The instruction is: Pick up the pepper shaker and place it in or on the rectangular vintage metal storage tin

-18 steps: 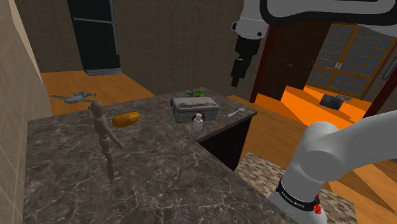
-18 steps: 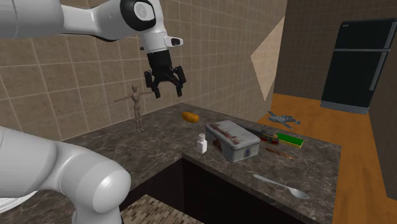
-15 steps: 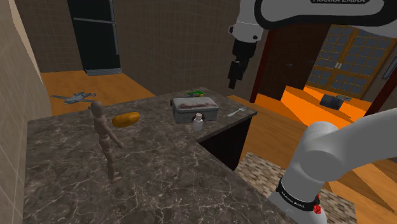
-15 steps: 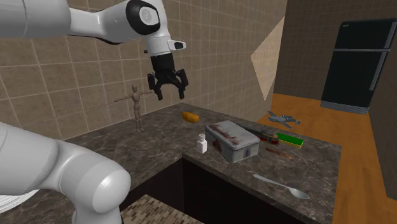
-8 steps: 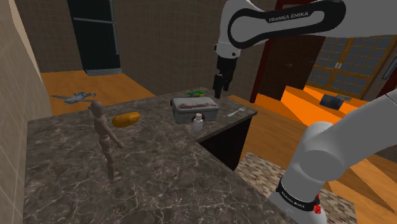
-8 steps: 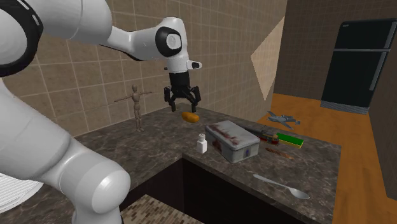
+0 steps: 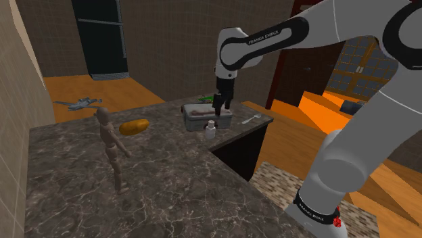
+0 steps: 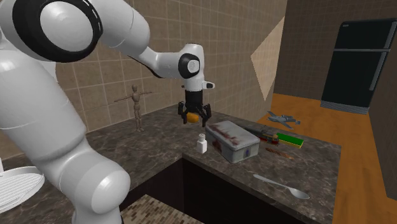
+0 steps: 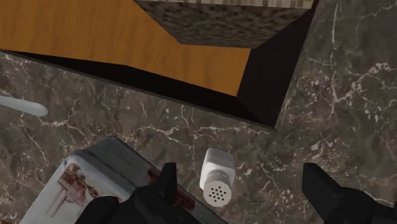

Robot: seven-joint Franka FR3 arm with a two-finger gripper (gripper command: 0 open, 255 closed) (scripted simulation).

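Observation:
A small white pepper shaker point(image 7: 211, 129) point(image 8: 202, 144) point(image 9: 216, 174) stands upright on the dark marble counter, close beside the grey rectangular tin point(image 7: 205, 116) point(image 8: 232, 140) point(image 9: 95, 184) with reddish rust marks on its lid. My black gripper point(image 7: 220, 107) point(image 8: 193, 118) point(image 9: 245, 184) hangs open above the shaker, not touching it. In the wrist view the shaker's perforated top lies between the two fingers, nearer the one over the tin's corner.
A wooden mannequin point(image 7: 111, 145) point(image 8: 135, 105) stands on the counter, with an orange loaf point(image 7: 134, 126) beyond it. A spoon point(image 7: 251, 119) point(image 8: 282, 186) lies near the counter's edge. Green and red items point(image 8: 284, 139) lie behind the tin. The counter point(image 7: 162, 176) has a notched drop to the floor.
The arm has swung down and toward the tin and shaker; the gripper has dropped from high above the counter to just over the shaker, still open.

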